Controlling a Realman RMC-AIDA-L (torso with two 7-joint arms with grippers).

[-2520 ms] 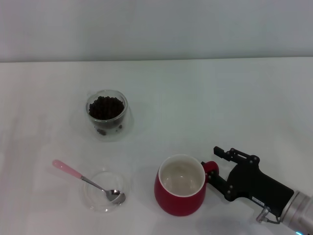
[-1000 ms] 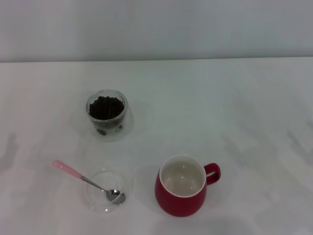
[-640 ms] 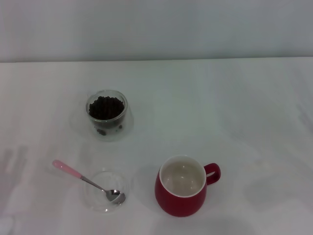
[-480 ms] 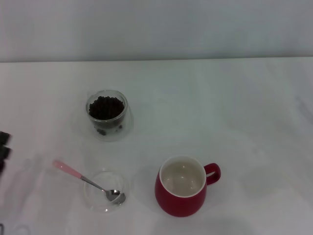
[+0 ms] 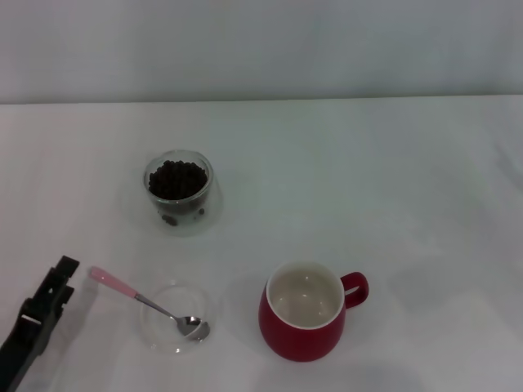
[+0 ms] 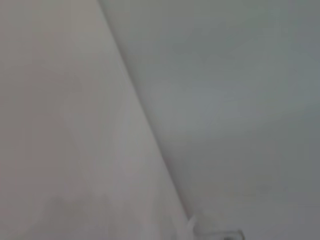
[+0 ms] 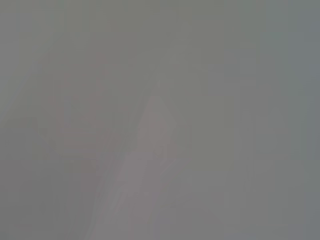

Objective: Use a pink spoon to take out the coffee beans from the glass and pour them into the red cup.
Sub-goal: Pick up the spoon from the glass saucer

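The pink spoon (image 5: 122,289) lies at the front left, its metal bowl resting in a shallow clear dish (image 5: 162,333) and its pale pink handle pointing to the far left. The glass (image 5: 180,211) stands farther back, filled with dark coffee beans (image 5: 176,178). The red cup (image 5: 301,335) stands upright at the front middle, its cream inside bare and its handle to the right. My left gripper (image 5: 59,274) comes in from the front left edge, a little left of the spoon's handle tip and apart from it. My right gripper is out of view.
The white table (image 5: 368,188) runs back to a pale wall. The dish sits between the spoon's handle and the red cup. The wrist views show only blank pale surfaces.
The right gripper, which was at the red cup's handle, has withdrawn out of view. The left gripper has come in from the left edge toward the spoon's handle. The objects have not moved.
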